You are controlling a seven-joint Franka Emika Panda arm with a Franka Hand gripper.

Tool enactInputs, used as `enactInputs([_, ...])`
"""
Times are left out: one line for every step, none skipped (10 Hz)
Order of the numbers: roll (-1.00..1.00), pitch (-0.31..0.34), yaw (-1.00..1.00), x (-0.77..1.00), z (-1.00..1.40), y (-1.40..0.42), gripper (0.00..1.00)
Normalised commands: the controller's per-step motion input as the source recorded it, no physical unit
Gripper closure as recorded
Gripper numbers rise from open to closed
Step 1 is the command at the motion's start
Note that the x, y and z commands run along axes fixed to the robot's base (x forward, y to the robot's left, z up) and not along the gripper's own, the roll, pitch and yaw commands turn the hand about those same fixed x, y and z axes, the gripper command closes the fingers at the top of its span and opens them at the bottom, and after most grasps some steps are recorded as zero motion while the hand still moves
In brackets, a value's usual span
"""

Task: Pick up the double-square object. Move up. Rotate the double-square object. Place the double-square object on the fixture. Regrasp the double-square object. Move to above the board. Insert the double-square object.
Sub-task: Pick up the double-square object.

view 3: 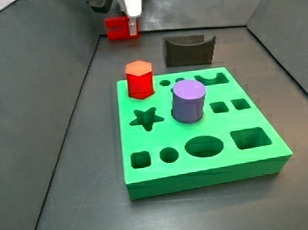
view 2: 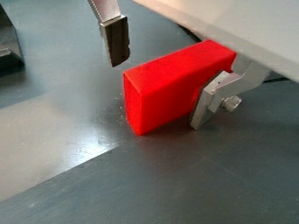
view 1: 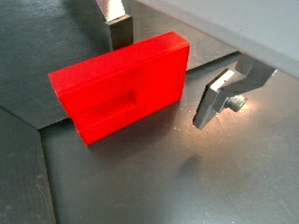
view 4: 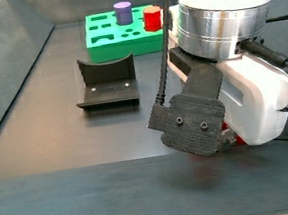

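Observation:
The double-square object [view 1: 122, 86] is a bright red blocky piece lying on the dark floor, with a square recess showing in one face. It also shows in a wrist view [view 2: 176, 83] and in a side view [view 3: 119, 27] at the far end, beyond the board. My gripper [view 1: 163, 79] is open and low, with the piece between its fingers. One finger [view 2: 115, 39] stands clear of the piece. The other finger [view 2: 215, 101] is right against its opposite side. The fixture [view 3: 188, 50] and the green board [view 3: 248, 158] are apart from the gripper.
A red hexagonal peg [view 3: 139, 79] and a purple cylinder [view 3: 188, 100] stand in the board. Grey walls enclose the floor. In a side view the gripper body [view 4: 221, 58] fills the foreground, with the fixture [view 4: 107, 84] and the board [view 4: 104, 44] behind it.

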Motion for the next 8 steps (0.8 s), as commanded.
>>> enactInputs([-0.10,-0.239,-0.65,0.06,-0.59,0.00,0.00])
enactInputs([-0.17,-0.240,-0.58,0.04,-0.53,-0.05,0.00])
enactInputs([-0.19,-0.250,-0.53,0.08,-0.50,-0.05,0.00])
enactInputs([-0.13,-0.211,-0.19,0.03,-0.40,0.00,0.00])
enactInputs([0.00,0.000,0.00,0.00,-0.05,0.00,0.00])
enactInputs([0.00,-0.171,-0.04,-0.06,-0.59,-0.28,0.00])
enactInputs([-0.02,-0.183,-0.02,0.00,-0.70,-0.32,0.00])
enactInputs([-0.05,-0.183,-0.01,0.00,-0.72,-0.25,0.00])
